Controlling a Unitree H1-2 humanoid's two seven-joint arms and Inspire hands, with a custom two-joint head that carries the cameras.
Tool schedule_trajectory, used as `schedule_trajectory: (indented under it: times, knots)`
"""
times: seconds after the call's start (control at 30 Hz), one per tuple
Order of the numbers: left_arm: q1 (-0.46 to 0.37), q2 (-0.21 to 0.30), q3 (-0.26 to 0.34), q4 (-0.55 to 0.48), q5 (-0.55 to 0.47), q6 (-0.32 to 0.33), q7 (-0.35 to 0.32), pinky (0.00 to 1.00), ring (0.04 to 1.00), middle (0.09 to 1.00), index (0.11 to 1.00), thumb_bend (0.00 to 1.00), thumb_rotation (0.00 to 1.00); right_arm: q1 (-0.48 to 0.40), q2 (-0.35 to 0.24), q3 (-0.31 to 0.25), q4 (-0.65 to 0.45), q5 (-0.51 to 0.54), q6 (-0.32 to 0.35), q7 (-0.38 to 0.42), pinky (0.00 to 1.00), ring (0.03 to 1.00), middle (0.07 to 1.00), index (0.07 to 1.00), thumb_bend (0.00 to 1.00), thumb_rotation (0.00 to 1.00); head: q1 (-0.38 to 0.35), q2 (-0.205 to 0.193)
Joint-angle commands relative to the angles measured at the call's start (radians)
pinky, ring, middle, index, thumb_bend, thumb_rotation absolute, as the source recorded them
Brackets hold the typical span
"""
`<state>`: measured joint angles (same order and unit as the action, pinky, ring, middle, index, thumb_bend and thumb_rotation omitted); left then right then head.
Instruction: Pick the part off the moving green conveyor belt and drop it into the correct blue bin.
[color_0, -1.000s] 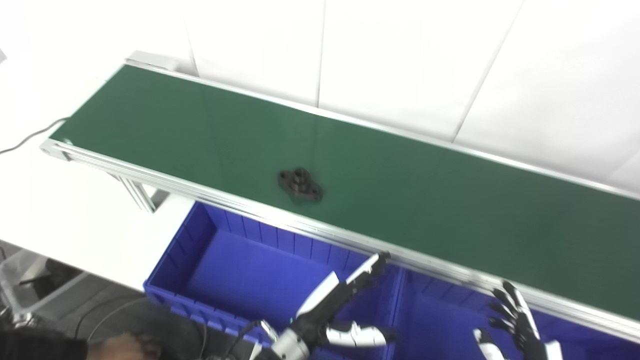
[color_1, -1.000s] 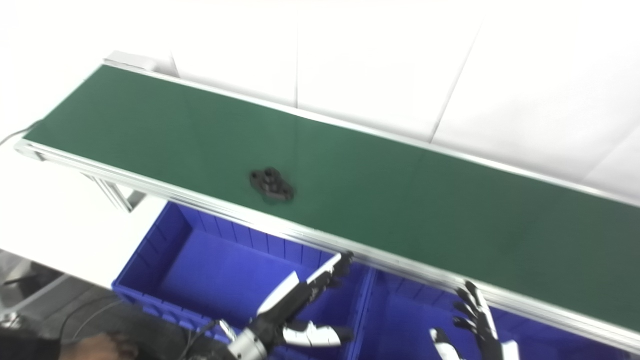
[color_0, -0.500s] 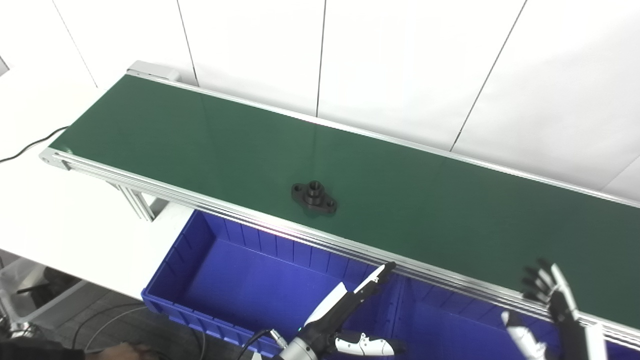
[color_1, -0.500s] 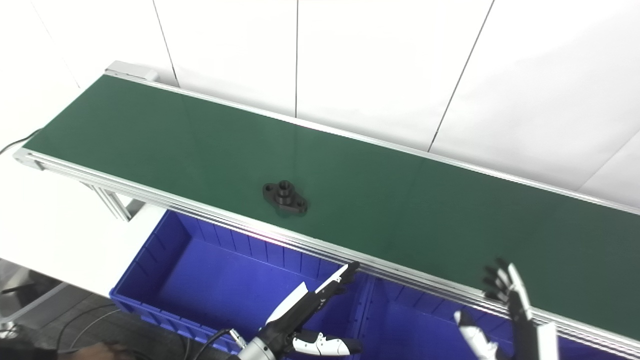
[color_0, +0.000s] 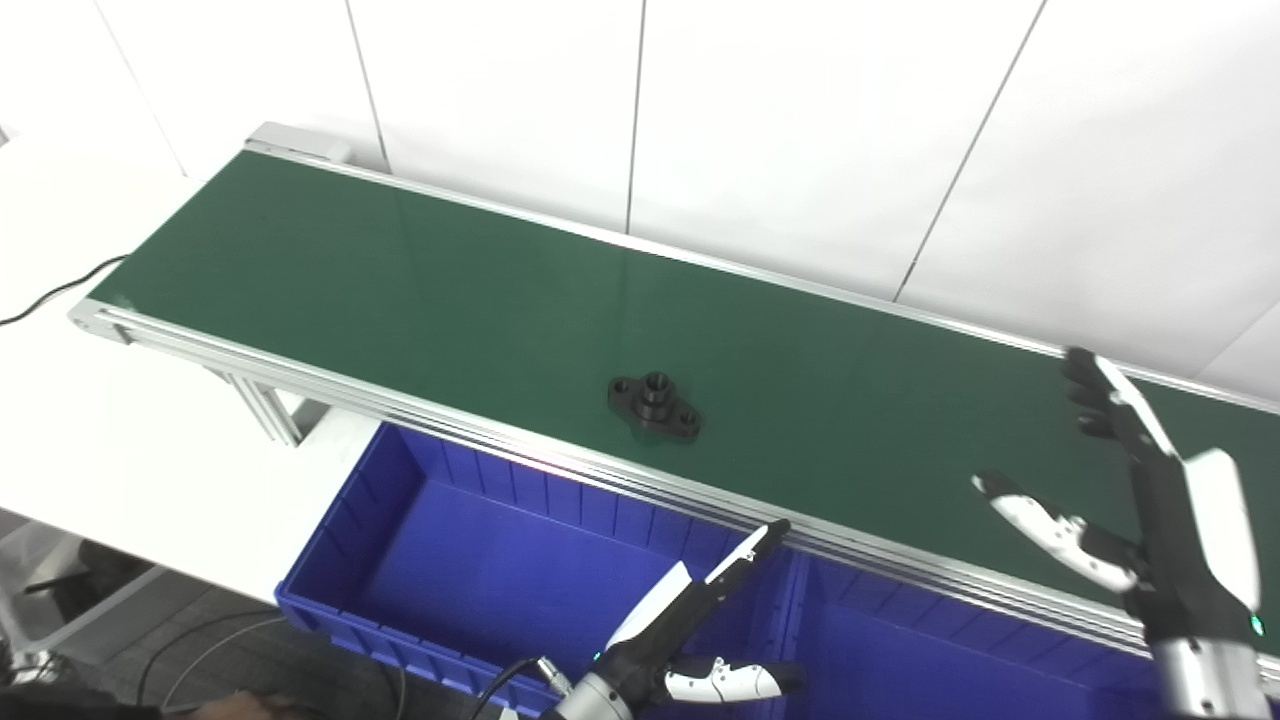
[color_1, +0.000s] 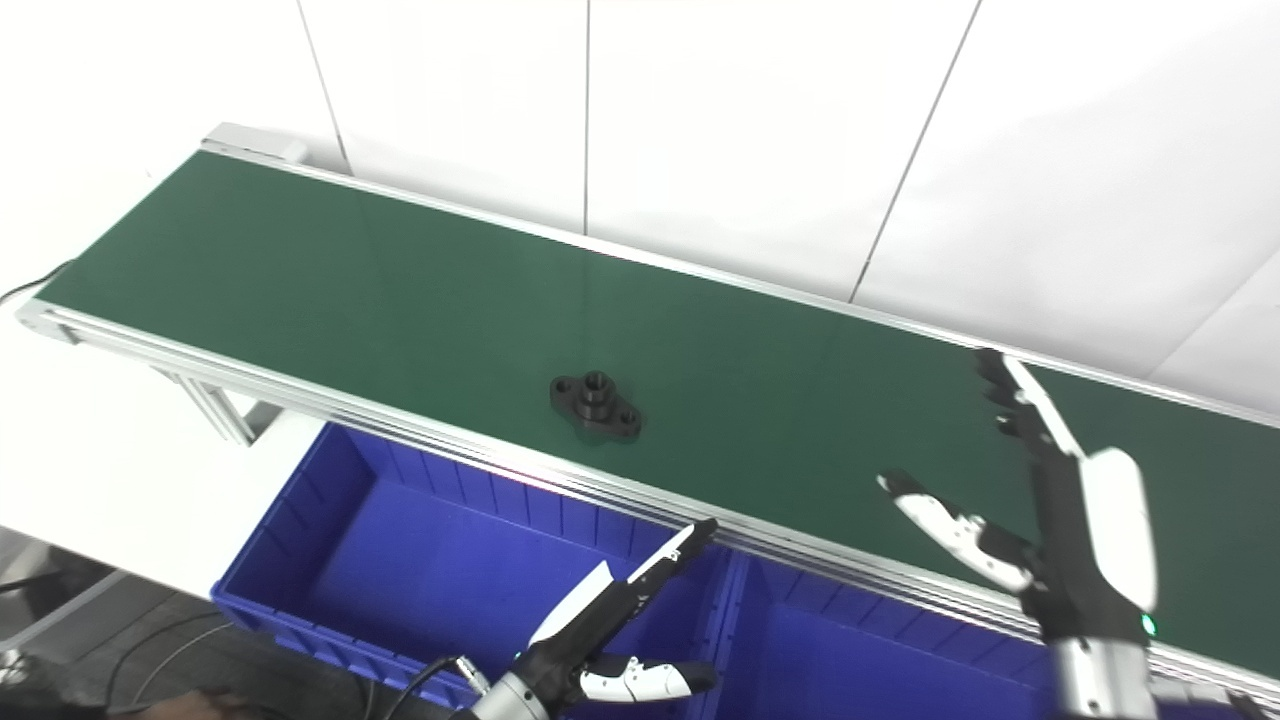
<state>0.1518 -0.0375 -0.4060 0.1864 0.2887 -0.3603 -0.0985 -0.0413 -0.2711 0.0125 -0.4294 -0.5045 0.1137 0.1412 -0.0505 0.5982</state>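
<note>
Black flanged part (color_0: 654, 405) flat on green belt (color_0: 400, 290)

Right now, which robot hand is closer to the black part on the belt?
Left. The left hand is over the blue bin, just below the black part. The right hand is open, farther along the belt.

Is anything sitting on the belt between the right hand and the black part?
Nothing visible. The right hand is open above the green conveyor belt, and the black flanged part lies alone toward the belt's near edge. The stretch of belt between them is bare.
</note>
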Motion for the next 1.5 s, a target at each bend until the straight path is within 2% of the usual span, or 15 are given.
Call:
schedule_trajectory:
  times: [0.0,0.07,0.13,0.33,0.57,0.67,0.87,1.17,1.47]
  knots:
    - [-0.009,0.004,0.002,-0.045,-0.014,-0.017,-0.006,1.0,1.0,1.0,1.0,0.54,0.67,-0.053,-0.008,0.015,-0.044,-0.025,0.066,0.045,0.76,0.834,0.857,0.893,0.7,0.44,-0.017,0.005]
    - [-0.003,0.01,0.006,-0.064,-0.026,-0.003,-0.015,1.0,1.0,1.0,1.0,0.53,0.67,-0.088,-0.004,0.035,-0.054,-0.06,0.12,0.08,0.76,0.846,0.86,0.886,0.71,0.44,-0.056,0.033]
    - [0.0,0.018,0.008,-0.077,-0.032,0.008,-0.022,1.0,1.0,1.0,1.0,0.54,0.69,-0.116,0.003,0.051,-0.054,-0.075,0.158,0.103,0.75,0.855,0.866,0.885,0.71,0.43,-0.078,0.031]
    - [-0.011,0.038,0.026,-0.069,-0.045,-0.016,-0.035,1.0,1.0,1.0,1.0,0.52,0.69,-0.181,0.008,0.104,-0.013,-0.137,0.206,0.132,0.72,0.842,0.853,0.888,0.71,0.45,-0.17,0.04]
    - [-0.013,0.068,0.047,-0.1,-0.078,0.028,-0.066,1.0,1.0,1.0,1.0,0.55,0.7,-0.241,0.005,0.155,0.056,-0.219,0.226,0.169,0.75,0.833,0.85,0.897,0.73,0.49,-0.249,0.048]
    - [-0.016,0.083,0.058,-0.107,-0.084,0.038,-0.077,1.0,1.0,1.0,1.0,0.56,0.71,-0.27,0.009,0.186,0.1,-0.258,0.23,0.177,0.77,0.835,0.845,0.903,0.73,0.51,-0.306,0.039]
    - [-0.025,0.11,0.077,-0.104,-0.111,0.031,-0.098,0.99,1.0,1.0,1.0,0.56,0.72,-0.323,0.024,0.238,0.196,-0.302,0.258,0.197,0.81,0.863,0.855,0.91,0.73,0.5,-0.366,0.035]
    - [-0.028,0.124,0.087,-0.106,-0.131,0.022,-0.117,0.99,1.0,1.0,1.0,0.58,0.71,-0.377,0.014,0.299,0.321,-0.344,0.248,0.191,0.78,0.845,0.856,0.896,0.77,0.48,-0.385,0.049]
    - [-0.024,0.121,0.084,-0.126,-0.118,0.035,-0.12,0.99,1.0,1.0,1.0,0.58,0.71,-0.417,-0.014,0.383,0.414,-0.389,0.23,0.208,0.79,0.84,0.861,0.894,0.76,0.49,-0.383,0.062]
